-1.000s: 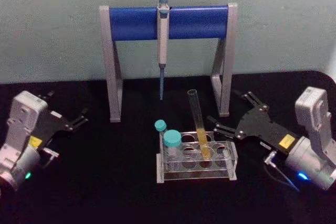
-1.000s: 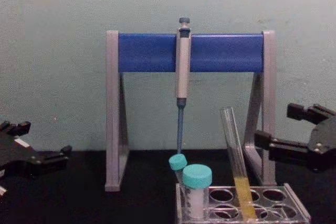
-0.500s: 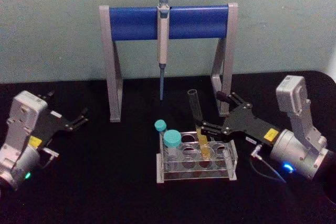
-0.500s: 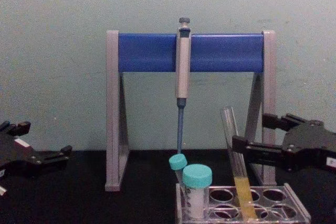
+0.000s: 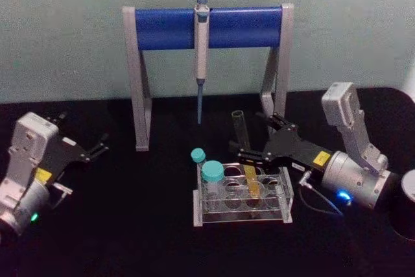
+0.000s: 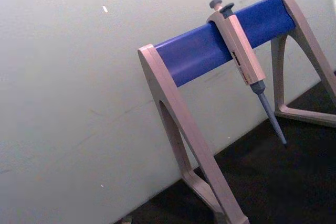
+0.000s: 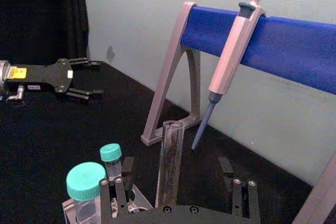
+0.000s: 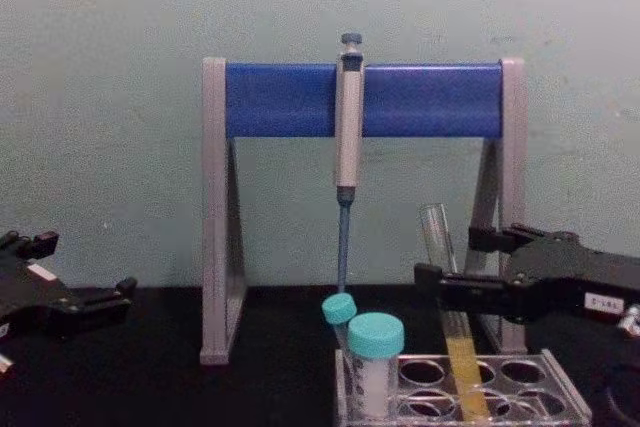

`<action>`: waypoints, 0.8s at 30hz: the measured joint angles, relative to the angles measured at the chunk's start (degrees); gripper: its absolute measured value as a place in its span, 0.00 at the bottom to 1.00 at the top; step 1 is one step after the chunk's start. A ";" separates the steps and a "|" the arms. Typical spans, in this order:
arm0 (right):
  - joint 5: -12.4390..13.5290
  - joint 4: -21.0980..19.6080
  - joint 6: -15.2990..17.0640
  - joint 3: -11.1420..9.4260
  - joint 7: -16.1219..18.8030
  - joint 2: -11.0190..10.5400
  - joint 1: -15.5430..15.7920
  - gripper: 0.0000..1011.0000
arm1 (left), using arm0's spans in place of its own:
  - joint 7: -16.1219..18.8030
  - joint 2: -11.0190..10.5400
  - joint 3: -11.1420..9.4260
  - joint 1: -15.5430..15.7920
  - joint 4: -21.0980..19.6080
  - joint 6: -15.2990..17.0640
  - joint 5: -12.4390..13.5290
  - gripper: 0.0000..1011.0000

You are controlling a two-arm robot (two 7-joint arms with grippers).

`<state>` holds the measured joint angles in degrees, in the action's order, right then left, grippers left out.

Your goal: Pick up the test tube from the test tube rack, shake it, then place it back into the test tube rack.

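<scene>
The test tube (image 5: 242, 135), a slim clear glass with yellow-orange liquid in its lower part, leans in a back hole of the test tube rack (image 5: 241, 220). My right gripper (image 5: 254, 137) is open at the tube's clear upper half, one finger on each side. The right wrist view shows the test tube (image 7: 169, 163) rising between the two fingers (image 7: 126, 167). From the chest view, the right gripper (image 8: 448, 257) straddles the test tube (image 8: 437, 232) above the rack (image 8: 562, 389). My left gripper (image 5: 83, 132) rests open at the table's left, far from the rack.
The grey-and-blue pipette stand (image 5: 206, 28) stands behind the rack, with a pipette (image 5: 200, 56) hanging from its bar. Two teal-capped tubes (image 5: 212, 173) fill the rack's left end. A dark round object (image 5: 408, 207) sits at the right edge.
My right gripper has moved left from beside the stand's leg until its open fingers lie on either side of the test tube. The tube, rack and left arm have stayed put.
</scene>
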<state>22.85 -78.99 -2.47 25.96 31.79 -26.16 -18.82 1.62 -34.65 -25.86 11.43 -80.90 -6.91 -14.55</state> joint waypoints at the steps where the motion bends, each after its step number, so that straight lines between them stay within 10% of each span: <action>1: -0.01 0.10 0.30 0.04 0.07 0.06 -0.16 0.99 | 0.00 0.00 0.00 0.00 0.00 0.00 0.00 0.99; 24: -0.05 1.39 3.46 0.62 0.18 0.73 -1.75 0.99 | 0.00 0.00 0.00 0.00 0.00 0.00 0.00 0.99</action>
<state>22.80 -77.60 0.99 26.58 31.97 -25.43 -20.57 1.62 -34.65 -25.86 11.44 -80.90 -6.91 -14.55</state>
